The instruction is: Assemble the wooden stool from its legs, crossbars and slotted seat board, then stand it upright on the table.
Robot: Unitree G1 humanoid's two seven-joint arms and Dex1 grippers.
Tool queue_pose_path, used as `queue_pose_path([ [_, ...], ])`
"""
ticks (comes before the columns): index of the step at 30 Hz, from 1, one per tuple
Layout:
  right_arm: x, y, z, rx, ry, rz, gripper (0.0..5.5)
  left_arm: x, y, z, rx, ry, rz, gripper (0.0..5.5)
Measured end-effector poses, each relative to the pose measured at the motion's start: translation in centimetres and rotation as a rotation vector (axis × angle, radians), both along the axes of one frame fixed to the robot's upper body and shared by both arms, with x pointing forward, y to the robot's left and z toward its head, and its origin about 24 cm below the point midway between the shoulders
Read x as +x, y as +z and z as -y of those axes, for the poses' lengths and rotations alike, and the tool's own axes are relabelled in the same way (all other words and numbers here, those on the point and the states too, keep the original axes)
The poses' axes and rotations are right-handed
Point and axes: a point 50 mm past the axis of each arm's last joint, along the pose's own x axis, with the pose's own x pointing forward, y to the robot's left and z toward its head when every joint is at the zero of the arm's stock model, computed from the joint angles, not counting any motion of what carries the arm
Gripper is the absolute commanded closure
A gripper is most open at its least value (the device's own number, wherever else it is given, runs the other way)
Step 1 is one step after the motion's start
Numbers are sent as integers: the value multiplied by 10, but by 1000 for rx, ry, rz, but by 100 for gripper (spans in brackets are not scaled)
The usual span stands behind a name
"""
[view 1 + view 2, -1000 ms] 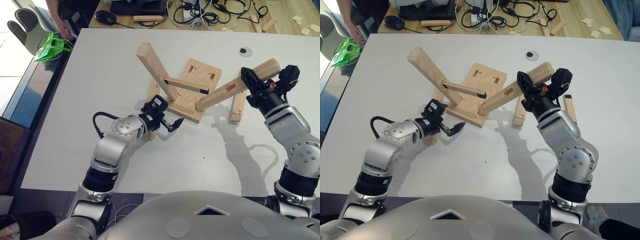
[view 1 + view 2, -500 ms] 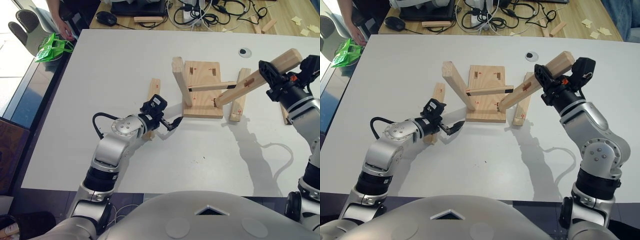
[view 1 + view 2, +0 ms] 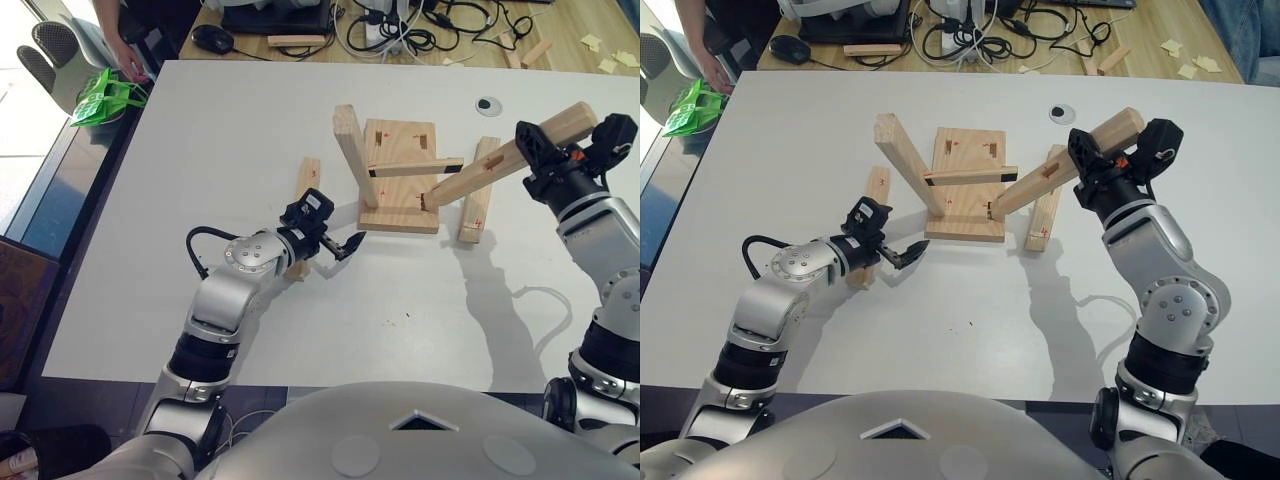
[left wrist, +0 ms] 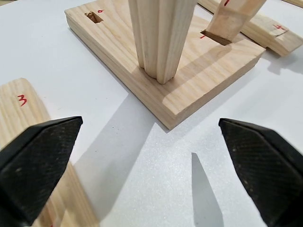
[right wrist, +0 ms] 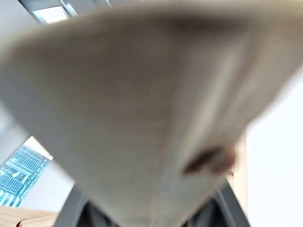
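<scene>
The pale oblong slotted seat board (image 3: pixel 400 208) lies flat on the white bench (image 3: pixel 200 150). One thick wooden leg (image 3: pixel 355 155) is stood in it, and a thin dark-tipped crossbar (image 3: pixel 415 167) sticks out towards a second, tilted leg (image 3: pixel 475 176). This second leg is pinched near its upper end by the right jaws. The left jaws are spread wide and held low, just beside the board's near corner. The wood is judged stiff and light, with the joints possibly only loosely seated, so a leg is best gripped low, near the board.
</scene>
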Motion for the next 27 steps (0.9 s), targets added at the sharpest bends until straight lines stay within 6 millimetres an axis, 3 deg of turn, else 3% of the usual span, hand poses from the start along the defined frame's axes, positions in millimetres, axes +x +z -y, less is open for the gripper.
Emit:
queue_pose_path([
  [9,-1,2,-2,-1,-14,-9,450,0,0,1,-8,1,5,10],
  [18,3,11,-14,-199,68,13,450,0,-1,1,-8,0,5,10],
  [27,13,10,-7,-244,151,20,450,1,-2,3,-6,4,7,10],
])
